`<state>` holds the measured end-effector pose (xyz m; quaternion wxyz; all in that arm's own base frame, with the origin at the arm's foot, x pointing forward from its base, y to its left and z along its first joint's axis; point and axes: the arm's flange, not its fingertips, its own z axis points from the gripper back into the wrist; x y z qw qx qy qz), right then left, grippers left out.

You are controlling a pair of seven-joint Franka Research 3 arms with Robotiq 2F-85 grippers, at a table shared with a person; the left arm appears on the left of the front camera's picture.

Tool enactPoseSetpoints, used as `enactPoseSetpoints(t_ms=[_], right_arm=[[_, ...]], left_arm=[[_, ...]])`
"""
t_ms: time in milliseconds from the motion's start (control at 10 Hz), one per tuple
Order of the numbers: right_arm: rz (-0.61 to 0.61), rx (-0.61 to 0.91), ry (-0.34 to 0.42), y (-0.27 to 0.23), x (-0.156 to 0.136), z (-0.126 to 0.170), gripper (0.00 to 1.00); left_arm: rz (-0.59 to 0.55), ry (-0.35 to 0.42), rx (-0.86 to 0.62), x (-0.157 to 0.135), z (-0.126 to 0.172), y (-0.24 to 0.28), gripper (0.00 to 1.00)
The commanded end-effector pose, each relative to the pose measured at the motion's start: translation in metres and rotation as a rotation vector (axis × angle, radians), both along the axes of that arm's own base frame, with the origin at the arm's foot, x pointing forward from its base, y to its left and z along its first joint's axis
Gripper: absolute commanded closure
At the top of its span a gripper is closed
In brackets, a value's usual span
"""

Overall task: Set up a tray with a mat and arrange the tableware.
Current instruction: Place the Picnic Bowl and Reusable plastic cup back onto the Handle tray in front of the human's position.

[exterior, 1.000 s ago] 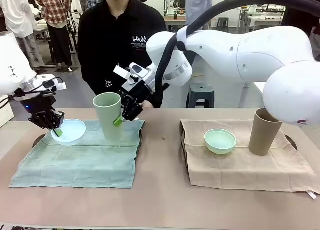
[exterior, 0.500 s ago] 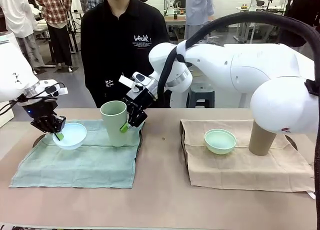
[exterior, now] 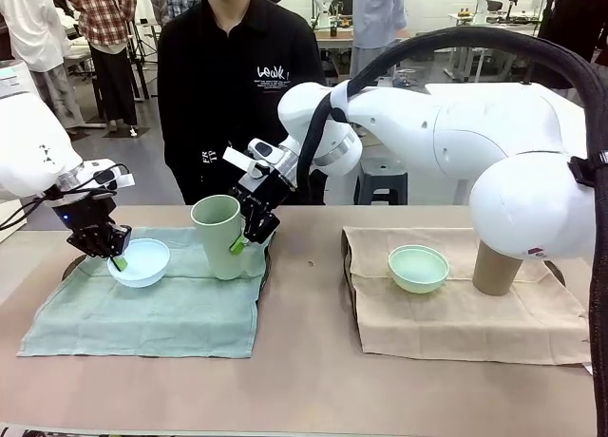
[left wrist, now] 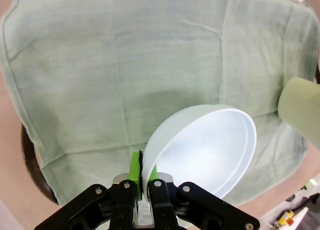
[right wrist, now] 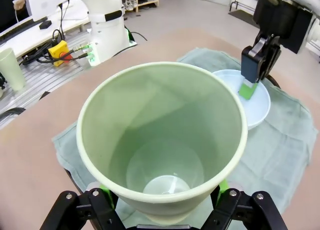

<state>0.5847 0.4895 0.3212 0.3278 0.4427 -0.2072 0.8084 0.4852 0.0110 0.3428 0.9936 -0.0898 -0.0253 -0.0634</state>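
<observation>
The left gripper [exterior: 116,260] pinches the pale blue bowl's [exterior: 141,261] rim over the green mat [exterior: 152,309]. The right gripper [exterior: 249,239] clasps the light green cup [exterior: 218,235] over that mat's right side — the person's black top [exterior: 237,85] bears white lettering, too small to read

Left end effector [exterior: 116,259] pinches pale blue bowl [exterior: 140,262]; right end effector [exterior: 239,242] grips light green cup [exterior: 218,236] on green mat [exterior: 152,309].

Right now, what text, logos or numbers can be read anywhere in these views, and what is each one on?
White script print on the chest of the person's black shirt: too blurred to read with certainty.
Small white print low on the same shirt, beside the right gripper: too small to read.
Pale blue bowl, light green cup, mint green bowl, brown-tan cup and both mats: no print.
</observation>
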Motion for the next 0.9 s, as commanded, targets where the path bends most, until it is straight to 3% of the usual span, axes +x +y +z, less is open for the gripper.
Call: enactPoseSetpoints(t_ms=[0,100,200,500,600,800], right_arm=[[-0.003,0.002,-0.028,0.005,0.011,0.0,0.15],[-0.01,0.015,-0.014,0.004,0.011,0.0,0.0],[-0.011,0.017,-0.01,0.003,0.011,0.001,0.0],[-0.062,-0.02,-0.002,0.0,0.012,0.008,0.0],[-0.096,-0.078,-0.008,-0.005,0.012,0.009,0.0],[-0.168,-0.175,0.007,-0.028,0.013,0.016,0.0]], left_arm=[[-0.03,0.007,-0.04,0.006,-0.005,0.0,0.64],[-0.033,0.012,-0.041,0.005,-0.005,0.001,0.35],[-0.035,0.012,-0.044,0.005,-0.003,0.001,0.04],[-0.035,0.012,-0.059,0.002,0.002,0.002,0.0],[-0.038,0.011,-0.066,0.002,0.004,0.002,0.43],[-0.051,0.006,-0.121,-0.001,0.012,0.001,0.25]])
